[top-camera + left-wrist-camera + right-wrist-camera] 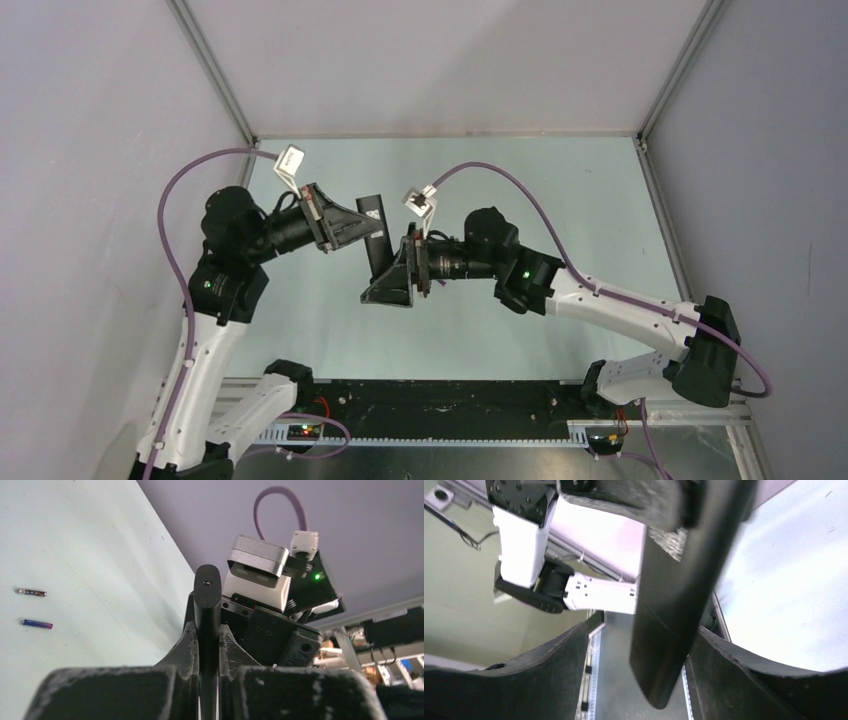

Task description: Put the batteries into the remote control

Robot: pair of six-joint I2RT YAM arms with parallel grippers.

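Currently left gripper (206,635) clamps remote control (207,587) clear of table (100,540); right gripper (639,642) spread loosely around its other end, probably for a regrip. Dark battery (33,592) and purple battery (37,624) lie on table.

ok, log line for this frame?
left claw: shut on remote | right claw: open around remote | dark battery, blue battery: loose on table | loaded: none
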